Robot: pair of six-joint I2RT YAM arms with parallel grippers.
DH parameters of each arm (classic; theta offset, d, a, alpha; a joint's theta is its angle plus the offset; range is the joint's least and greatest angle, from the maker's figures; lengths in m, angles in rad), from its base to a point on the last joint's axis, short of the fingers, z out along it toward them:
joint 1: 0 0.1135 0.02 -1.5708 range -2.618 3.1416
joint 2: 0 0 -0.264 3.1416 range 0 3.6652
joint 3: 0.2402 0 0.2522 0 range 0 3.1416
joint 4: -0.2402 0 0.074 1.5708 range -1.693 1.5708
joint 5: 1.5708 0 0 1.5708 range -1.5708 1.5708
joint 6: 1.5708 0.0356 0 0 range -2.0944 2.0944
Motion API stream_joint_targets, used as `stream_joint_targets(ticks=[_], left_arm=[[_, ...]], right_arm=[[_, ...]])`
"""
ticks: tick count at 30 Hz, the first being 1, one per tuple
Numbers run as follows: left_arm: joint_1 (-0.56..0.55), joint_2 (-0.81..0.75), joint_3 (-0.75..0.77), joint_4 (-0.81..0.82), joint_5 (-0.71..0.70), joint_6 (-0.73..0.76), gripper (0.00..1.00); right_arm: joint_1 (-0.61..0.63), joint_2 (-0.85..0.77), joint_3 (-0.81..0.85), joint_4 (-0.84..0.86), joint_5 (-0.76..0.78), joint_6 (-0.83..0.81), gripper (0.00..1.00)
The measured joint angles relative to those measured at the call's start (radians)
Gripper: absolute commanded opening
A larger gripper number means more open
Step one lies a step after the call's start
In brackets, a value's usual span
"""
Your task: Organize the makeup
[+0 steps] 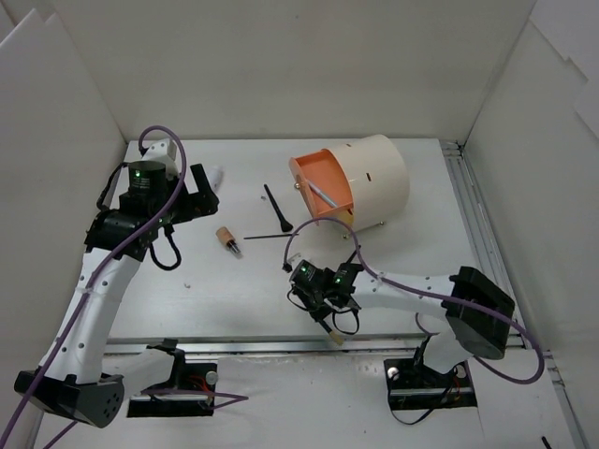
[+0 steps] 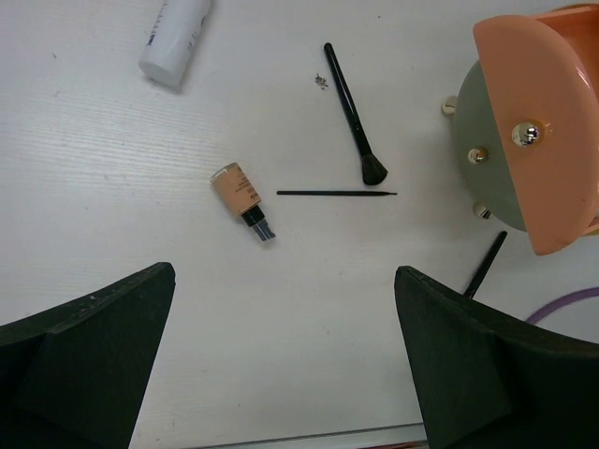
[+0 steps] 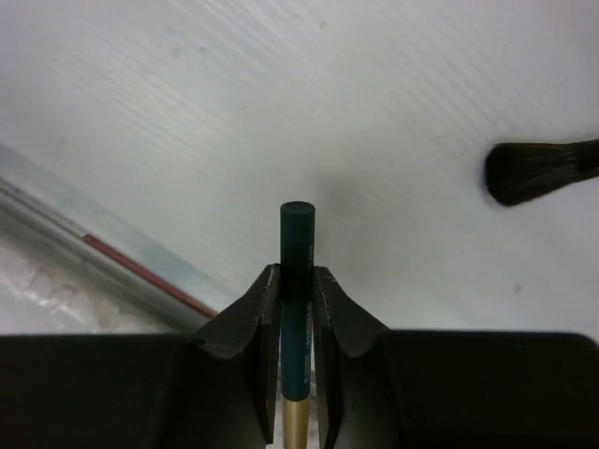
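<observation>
My right gripper (image 3: 297,281) is shut on a dark green pencil (image 3: 298,253) with a gold end, held just above the table near its front edge. In the top view that gripper (image 1: 323,304) sits mid-table with the pencil's gold end (image 1: 331,337) sticking out toward the edge. A black brush head (image 3: 533,171) lies to its right. My left gripper (image 2: 285,271) hangs open over the table with nothing between its fingers. Ahead of it lie a stubby tan bottle (image 2: 241,198), a thin black stick (image 2: 335,193), a black brush (image 2: 354,112) and a white tube (image 2: 176,39).
A big cream cylinder (image 1: 374,178) lies on its side at the back right, its orange drawer (image 1: 323,182) pulled open with a pale slim item (image 1: 321,193) in it. Another black handle (image 2: 487,264) pokes out beneath it. A metal rail (image 1: 281,346) runs along the front edge; white walls enclose the table.
</observation>
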Motion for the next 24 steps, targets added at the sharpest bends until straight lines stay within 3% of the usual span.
stream_joint_targets(ticks=[3, 8, 13, 24], left_arm=[[0.006, -0.002, 0.0, 0.0, 0.0, 0.001, 0.99], [0.008, -0.001, 0.0, 0.003, 0.01, 0.002, 1.0], [0.008, -0.002, -0.015, 0.026, 0.042, 0.001, 0.99], [0.008, -0.002, -0.119, 0.075, 0.143, -0.002, 1.0]], right_arm=[[0.019, -0.073, 0.097, -0.126, 0.034, -0.042, 0.0], [0.01, -0.188, 0.397, -0.236, 0.14, -0.121, 0.0], [-0.086, -0.216, 0.647, -0.299, 0.229, -0.208, 0.0], [-0.35, 0.065, 1.052, -0.357, 0.27, -0.353, 0.0]])
